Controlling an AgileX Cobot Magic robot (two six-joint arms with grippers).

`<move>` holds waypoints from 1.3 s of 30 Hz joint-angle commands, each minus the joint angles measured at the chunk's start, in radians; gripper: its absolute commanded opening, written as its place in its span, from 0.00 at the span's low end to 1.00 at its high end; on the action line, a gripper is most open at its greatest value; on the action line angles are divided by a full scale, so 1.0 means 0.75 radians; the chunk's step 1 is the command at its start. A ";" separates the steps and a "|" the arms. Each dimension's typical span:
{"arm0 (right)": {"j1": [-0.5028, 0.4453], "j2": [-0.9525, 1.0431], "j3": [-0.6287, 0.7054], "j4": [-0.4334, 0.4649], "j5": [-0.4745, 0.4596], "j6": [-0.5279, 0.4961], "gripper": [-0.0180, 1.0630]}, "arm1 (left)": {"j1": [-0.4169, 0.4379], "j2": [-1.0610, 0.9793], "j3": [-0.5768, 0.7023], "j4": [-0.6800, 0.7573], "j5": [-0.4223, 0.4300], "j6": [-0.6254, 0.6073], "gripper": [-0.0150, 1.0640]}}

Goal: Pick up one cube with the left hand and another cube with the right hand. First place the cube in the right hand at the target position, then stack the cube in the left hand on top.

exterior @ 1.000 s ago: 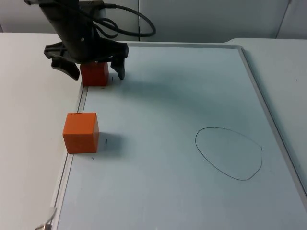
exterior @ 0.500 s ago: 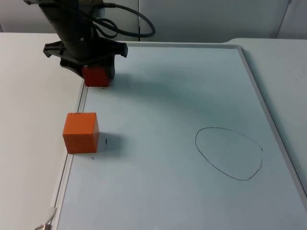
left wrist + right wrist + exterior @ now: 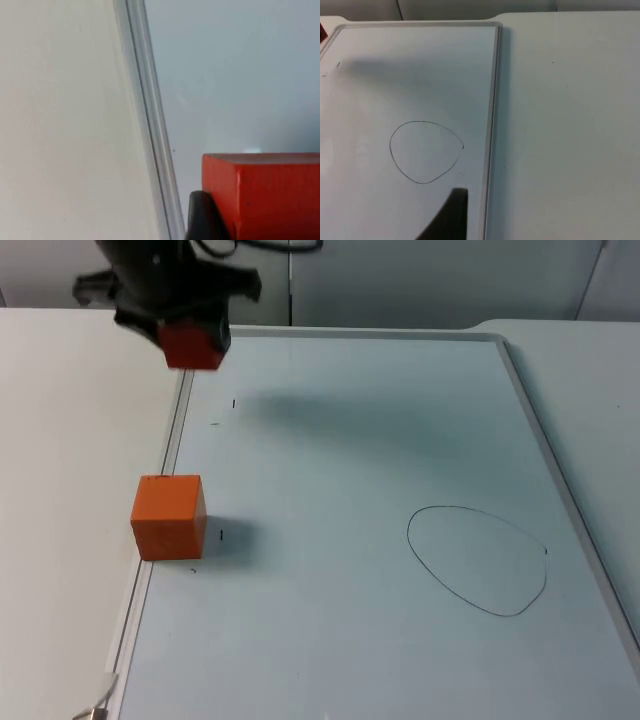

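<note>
At the far left of the table the left gripper (image 3: 190, 335) is clamped on a red-orange cube (image 3: 193, 345) and holds it clear of the surface, above the left rail of the whiteboard (image 3: 350, 440); in the left wrist view a black fingertip (image 3: 202, 217) presses against the cube's side. Nearer along that same rail sits the second orange cube (image 3: 168, 516), upright and untouched, straddling the board's edge.

Farther right on the board is the hand-drawn oval (image 3: 476, 560) that I take for the target — nothing lies inside it. From the free cube the oval is off to the right and slightly nearer.

The right gripper waits off to the right, one of its fingertips (image 3: 451, 212) hanging over the board close to the oval (image 3: 425, 151); its fingers are apart.

My reading: the right arm's pick is the next call, and it means a long reach leftward across the board — past the oval — to the free cube.
</note>
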 commanded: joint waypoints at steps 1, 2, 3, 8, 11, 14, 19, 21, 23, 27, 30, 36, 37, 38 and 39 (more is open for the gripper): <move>-0.007 -0.004 0.010 -0.003 -0.011 0.000 0.99 | -0.006 -0.141 -0.013 0.011 0.032 0.016 0.01; -0.007 -0.004 0.010 -0.003 -0.011 0.000 0.99 | -0.006 -0.201 -0.013 0.013 0.052 0.037 0.01; -0.007 -0.004 0.010 -0.003 -0.011 0.000 0.99 | -0.006 -0.260 -0.013 0.029 0.074 0.061 0.01; -0.007 -0.004 0.010 -0.003 -0.011 0.000 0.99 | -0.004 -0.498 -0.011 0.146 0.226 0.046 0.01; -0.007 -0.004 0.010 -0.003 -0.011 0.000 0.99 | -0.004 -0.587 -0.008 0.165 0.302 0.046 0.01; -0.007 -0.004 0.010 -0.003 -0.011 0.000 0.99 | -0.004 -0.757 0.104 0.134 0.262 0.025 0.01; -0.007 -0.004 0.010 -0.003 -0.011 0.000 0.99 | -0.004 -1.057 0.443 0.106 0.098 0.029 0.01; -0.007 -0.004 0.010 -0.003 -0.011 0.000 0.99 | -0.004 -1.144 0.555 0.122 0.056 0.032 0.01; -0.007 -0.004 0.010 -0.003 -0.011 0.000 0.99 | -0.004 -1.358 0.838 0.141 -0.056 0.032 0.01; -0.007 -0.004 0.010 -0.003 -0.011 0.000 0.99 | -0.004 -1.622 1.166 0.148 -0.135 0.032 0.01; -0.007 -0.004 0.010 -0.003 -0.011 0.000 0.99 | -0.004 -1.879 1.440 0.155 -0.130 0.032 0.01; -0.007 -0.004 0.010 -0.003 -0.011 0.000 0.99 | -0.004 -2.239 1.691 0.159 -0.013 0.025 0.01; -0.007 -0.004 0.010 -0.003 -0.011 0.000 0.99 | -0.004 -2.307 1.712 0.159 0.033 0.025 0.01; -0.007 -0.004 0.010 -0.003 -0.011 0.000 0.99 | -0.004 -2.366 1.719 0.161 0.082 0.025 0.01; -0.007 -0.004 0.010 -0.003 -0.011 0.000 0.99 | -0.004 -2.408 1.720 0.161 0.119 0.025 0.01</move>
